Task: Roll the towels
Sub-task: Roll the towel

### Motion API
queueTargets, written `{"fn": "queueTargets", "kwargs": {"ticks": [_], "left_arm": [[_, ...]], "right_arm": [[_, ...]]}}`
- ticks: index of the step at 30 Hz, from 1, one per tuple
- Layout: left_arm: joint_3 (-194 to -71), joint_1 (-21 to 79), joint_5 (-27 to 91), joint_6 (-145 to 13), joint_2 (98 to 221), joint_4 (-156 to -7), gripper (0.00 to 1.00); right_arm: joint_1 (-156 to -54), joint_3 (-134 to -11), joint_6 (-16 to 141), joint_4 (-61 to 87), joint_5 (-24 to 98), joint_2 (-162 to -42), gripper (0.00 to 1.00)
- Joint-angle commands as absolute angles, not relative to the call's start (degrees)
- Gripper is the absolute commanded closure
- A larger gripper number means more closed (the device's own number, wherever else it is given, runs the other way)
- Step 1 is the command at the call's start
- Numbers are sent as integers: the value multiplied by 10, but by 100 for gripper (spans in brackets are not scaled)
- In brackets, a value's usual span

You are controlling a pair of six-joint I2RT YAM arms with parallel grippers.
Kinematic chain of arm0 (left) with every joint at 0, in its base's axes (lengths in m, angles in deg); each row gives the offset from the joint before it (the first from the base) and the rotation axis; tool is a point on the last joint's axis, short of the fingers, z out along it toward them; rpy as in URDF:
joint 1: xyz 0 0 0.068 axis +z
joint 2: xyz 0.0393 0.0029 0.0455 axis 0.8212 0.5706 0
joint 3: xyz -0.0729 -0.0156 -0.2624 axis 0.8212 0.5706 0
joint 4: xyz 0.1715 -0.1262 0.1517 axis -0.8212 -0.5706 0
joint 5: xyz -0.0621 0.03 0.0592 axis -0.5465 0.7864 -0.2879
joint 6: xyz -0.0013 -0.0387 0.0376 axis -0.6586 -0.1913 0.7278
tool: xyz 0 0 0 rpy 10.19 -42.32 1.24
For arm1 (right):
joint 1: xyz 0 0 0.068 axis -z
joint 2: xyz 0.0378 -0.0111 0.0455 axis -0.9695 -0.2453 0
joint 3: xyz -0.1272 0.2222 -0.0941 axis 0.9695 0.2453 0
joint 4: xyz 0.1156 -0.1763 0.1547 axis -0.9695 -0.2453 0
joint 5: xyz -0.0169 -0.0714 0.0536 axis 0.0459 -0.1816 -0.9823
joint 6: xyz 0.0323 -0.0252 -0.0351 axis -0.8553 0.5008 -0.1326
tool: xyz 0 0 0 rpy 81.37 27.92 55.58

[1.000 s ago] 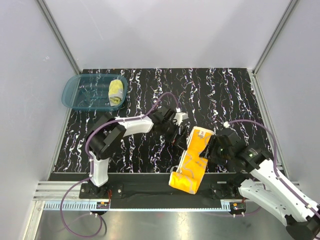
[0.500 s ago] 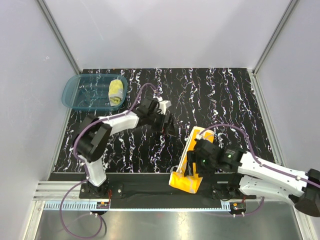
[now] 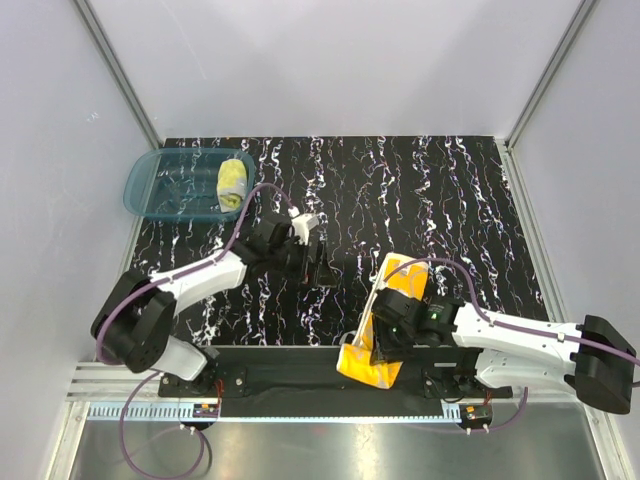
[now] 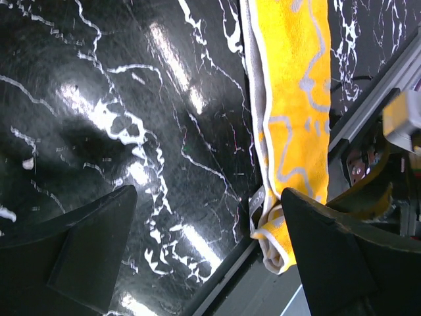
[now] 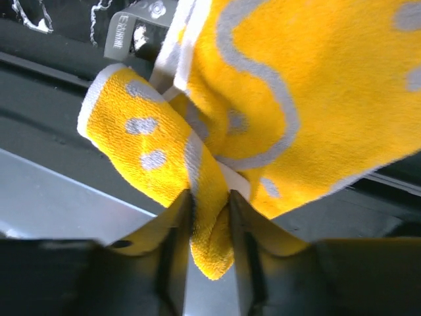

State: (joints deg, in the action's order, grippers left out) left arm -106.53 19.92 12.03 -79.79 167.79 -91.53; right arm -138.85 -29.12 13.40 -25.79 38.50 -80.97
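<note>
The orange towel [image 3: 392,300] lies lengthwise on the black marbled table, and its near end hangs over the front edge. My right gripper [image 3: 383,338] is shut on a fold at that near end; the right wrist view shows the orange towel [image 5: 296,99] pinched between the right gripper's [image 5: 209,220] jaws. My left gripper [image 3: 320,268] is open and empty, a little left of the towel. In the left wrist view the orange towel [image 4: 293,99] runs past the right finger of the left gripper [image 4: 207,263]. The pale yellow towel [image 3: 232,183] lies rolled in the basin.
The translucent teal basin [image 3: 165,190] stands at the back left corner. The table's front edge [image 3: 290,348] and a metal rail [image 3: 300,395] run just under the hanging towel end. Grey walls close in the left, back and right sides.
My left gripper has drawn back to the left, away from the orange towel. My right gripper has moved down the towel toward its near end and holds it there.
</note>
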Motion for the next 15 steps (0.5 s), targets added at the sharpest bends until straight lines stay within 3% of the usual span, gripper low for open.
{"fn": "queueTargets", "kwargs": {"ticks": [1,3,4,5,15], "left_arm": [[-1045,199,136,-806,1638,-898,1],[-1031,199,137,-807,1622,-899,1],[-1027,199,139,-808,1618,-899,1],[-1024,199,140,-808,1609,-900,1],[-999,199,177,-809,1532,-936,1]], "right_arm": [[-1394,-275,130,-192,325,-802,67],[-1393,-265,129,-178,311,-801,77],[-1394,-264,130,-174,298,-801,93],[-1394,-260,130,-164,291,-800,98],[-1370,-254,48,-48,288,-817,100]]}}
